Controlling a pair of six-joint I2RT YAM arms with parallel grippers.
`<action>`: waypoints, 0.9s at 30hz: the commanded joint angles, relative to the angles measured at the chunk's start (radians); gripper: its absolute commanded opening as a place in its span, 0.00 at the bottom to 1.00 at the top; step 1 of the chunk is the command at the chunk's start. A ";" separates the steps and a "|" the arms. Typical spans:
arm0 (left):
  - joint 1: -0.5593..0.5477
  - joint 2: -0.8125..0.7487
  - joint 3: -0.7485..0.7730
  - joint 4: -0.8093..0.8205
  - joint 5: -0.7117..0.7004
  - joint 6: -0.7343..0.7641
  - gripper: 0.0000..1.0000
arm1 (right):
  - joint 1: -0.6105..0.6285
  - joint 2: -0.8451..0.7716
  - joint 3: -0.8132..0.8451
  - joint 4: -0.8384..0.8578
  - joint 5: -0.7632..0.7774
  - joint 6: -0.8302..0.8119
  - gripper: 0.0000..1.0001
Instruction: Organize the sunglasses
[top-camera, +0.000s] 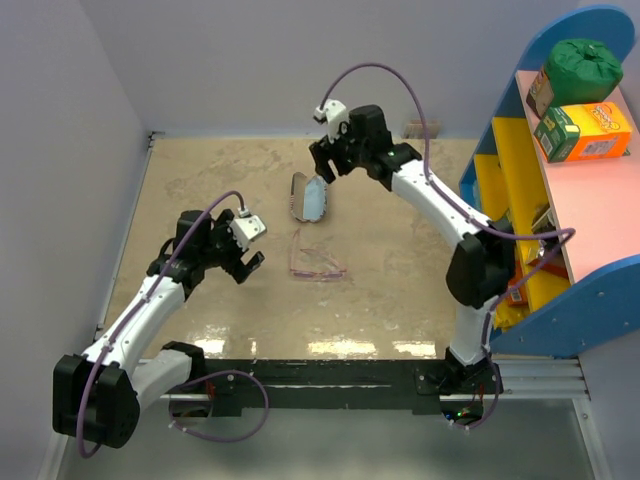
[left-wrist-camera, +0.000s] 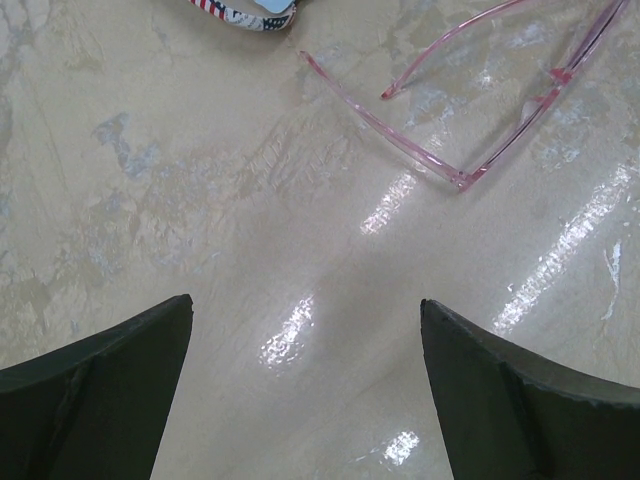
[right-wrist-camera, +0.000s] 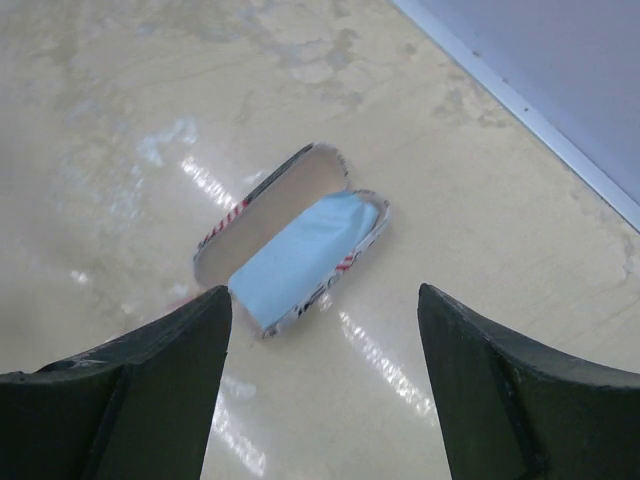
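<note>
My left pincer (left-wrist-camera: 305, 308) spread, empty, near sunglasses (top-camera: 316, 262) on desk (top-camera: 400, 280); right pincer (right-wrist-camera: 323, 292) spread near open case (right-wrist-camera: 300, 245).

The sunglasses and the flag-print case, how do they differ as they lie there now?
The sunglasses are a thin, see-through pink frame; the case is an oblong, opaque flag-print shell. The sunglasses lie with arms unfolded and hold nothing; the case lies open with a light blue cloth in it. The sunglasses sit closer to the near edge of the table, the case farther back. Both rest on the table, neither one held.
</note>
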 joint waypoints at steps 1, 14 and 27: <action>0.011 -0.016 -0.004 0.037 0.017 -0.018 1.00 | 0.013 -0.167 -0.241 -0.093 -0.222 -0.249 0.76; 0.109 -0.014 0.019 0.017 0.128 -0.032 1.00 | 0.187 -0.243 -0.548 -0.202 -0.342 -0.443 0.71; 0.134 0.003 0.008 0.017 0.142 -0.021 1.00 | 0.256 -0.081 -0.536 -0.127 -0.216 -0.409 0.70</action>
